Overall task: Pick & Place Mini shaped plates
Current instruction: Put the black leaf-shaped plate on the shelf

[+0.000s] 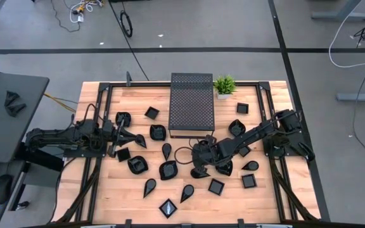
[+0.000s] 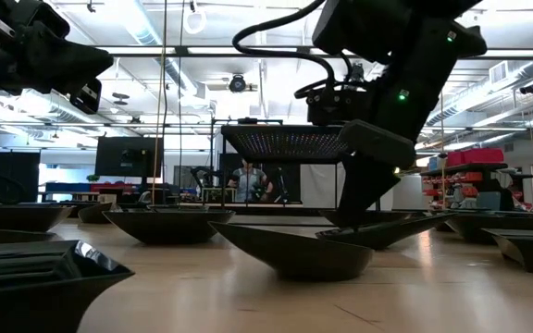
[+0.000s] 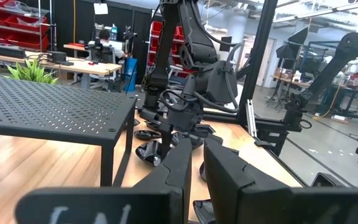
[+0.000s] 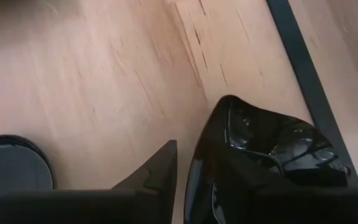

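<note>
Several glossy black mini shaped plates lie scattered on the wooden table, among them a rounded one and a teardrop. My right gripper stands near the table's middle, pointing down, closing on one plate. In the low view this plate sits tilted under my right gripper. My left gripper waits at the table's left, level, shut and empty. My right gripper comes from above and has the plate's rim between its two fingers. One finger stands outside the wall; the other is hidden against the dark dish. The plate is tilted, its far end raised. Whether the low end rests on the table, I cannot tell.
A large black perforated box stands at the table's far middle, with a small green plant beside it. More plates ring my right gripper, one round dish close by. Black frame rails run along both sides.
</note>
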Robot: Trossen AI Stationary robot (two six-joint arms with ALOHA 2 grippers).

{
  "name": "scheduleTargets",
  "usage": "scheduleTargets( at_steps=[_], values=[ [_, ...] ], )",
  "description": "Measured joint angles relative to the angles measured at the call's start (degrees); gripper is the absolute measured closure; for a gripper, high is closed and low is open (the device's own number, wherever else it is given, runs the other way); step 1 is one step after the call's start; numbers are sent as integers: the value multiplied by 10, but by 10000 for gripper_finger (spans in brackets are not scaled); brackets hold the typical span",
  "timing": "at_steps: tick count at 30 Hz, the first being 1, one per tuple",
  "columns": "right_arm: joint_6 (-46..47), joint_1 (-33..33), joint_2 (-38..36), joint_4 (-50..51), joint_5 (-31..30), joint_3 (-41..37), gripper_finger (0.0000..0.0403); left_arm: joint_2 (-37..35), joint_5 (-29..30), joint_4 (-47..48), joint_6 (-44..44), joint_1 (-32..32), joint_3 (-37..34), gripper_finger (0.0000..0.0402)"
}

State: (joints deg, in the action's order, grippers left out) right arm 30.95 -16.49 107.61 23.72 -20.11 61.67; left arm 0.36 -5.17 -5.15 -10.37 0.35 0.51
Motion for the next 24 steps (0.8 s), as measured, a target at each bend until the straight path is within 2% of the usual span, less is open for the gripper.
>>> scheduleTargets(
  at_steps=[8, 13, 18, 24],
  values=[
    [-2, -5, 0, -14, -8, 1, 391, 0, 0, 2, 0, 0, 0, 353],
    [-19, -29, 0, -13, 25, 36, 390, 0, 0, 4, -1, 0, 0, 353],
    [-126, -55, 0, -4, 74, 117, 398, 0, 0, 4, -12, 0, 0, 353],
    [-322, -64, 0, -8, 77, 246, 392, 0, 0, 4, -12, 0, 0, 353]
  ],
)
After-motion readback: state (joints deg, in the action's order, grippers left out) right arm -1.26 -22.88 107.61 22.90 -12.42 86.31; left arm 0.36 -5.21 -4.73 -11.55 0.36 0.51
